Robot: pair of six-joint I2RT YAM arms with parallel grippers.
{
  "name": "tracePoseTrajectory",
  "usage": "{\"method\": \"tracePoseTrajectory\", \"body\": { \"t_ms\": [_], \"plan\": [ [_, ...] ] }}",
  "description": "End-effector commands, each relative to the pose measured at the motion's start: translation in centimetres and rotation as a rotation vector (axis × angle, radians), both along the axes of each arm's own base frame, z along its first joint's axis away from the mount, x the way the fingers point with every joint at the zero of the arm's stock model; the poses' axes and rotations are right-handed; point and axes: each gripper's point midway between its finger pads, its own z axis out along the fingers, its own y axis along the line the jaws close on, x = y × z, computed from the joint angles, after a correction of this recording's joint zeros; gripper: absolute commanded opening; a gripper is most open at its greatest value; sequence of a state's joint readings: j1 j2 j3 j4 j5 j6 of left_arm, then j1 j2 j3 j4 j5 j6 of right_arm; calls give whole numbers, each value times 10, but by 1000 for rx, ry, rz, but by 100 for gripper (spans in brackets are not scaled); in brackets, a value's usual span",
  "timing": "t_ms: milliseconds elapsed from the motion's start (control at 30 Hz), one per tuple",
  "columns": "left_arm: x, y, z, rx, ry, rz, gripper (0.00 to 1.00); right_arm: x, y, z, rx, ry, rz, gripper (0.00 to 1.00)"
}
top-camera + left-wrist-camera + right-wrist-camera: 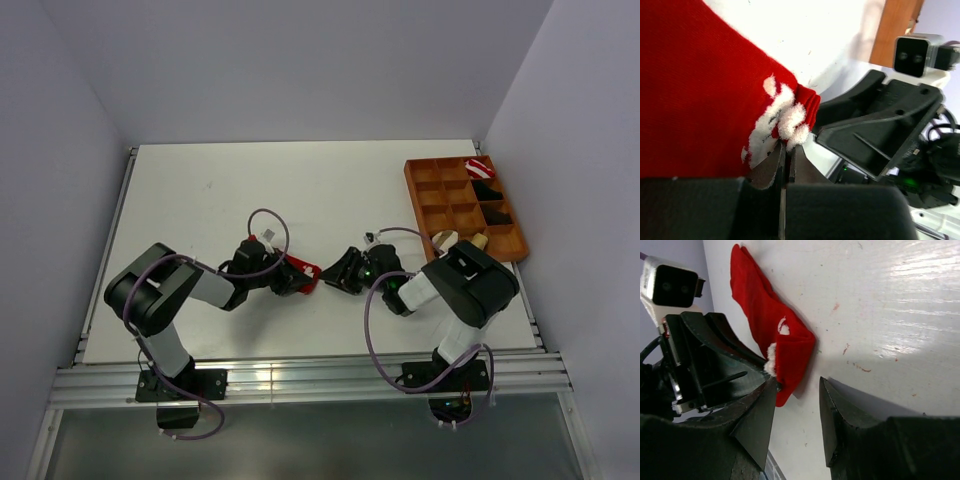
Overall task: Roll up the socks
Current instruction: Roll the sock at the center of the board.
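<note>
The red sock (306,272) lies on the desk (230,190). The left end effector (786,156) is clenched on its white-marked edge, and the right end effector (797,387) is released just beside it.

Left gripper (786,160) jaws pinched together; right gripper (797,390) jaws spread

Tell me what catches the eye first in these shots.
The red sock stands out most, lying on the white table between the two arms, its white-marked end pinched in the shut left gripper. The right gripper faces it with jaws open, right beside the sock's end. At the table's far right, an orange-brown compartment tray holds a red-and-white striped bundle.
</note>
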State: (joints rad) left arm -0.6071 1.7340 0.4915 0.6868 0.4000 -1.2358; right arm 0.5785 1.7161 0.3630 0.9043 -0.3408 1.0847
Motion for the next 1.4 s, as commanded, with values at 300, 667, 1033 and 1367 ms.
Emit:
{"method": "tracePoseTrajectory", "body": {
  "t_ms": [300, 667, 1033, 1367],
  "plan": [
    [-1, -8, 21, -154, -14, -16, 0, 10, 10, -5, 9, -4, 3, 44],
    [-2, -9, 21, -188, -6, -22, 0, 12, 14, -12, 12, 11, 16, 40],
    [-3, -9, 16, -173, -14, -35, 0, 8, 22, -9, 66, 19, 54, 20],
    [6, 13, -3, 51, -66, 20, 30, 15, 12, -9, -76, -5, 43, 0]
  ]
}}
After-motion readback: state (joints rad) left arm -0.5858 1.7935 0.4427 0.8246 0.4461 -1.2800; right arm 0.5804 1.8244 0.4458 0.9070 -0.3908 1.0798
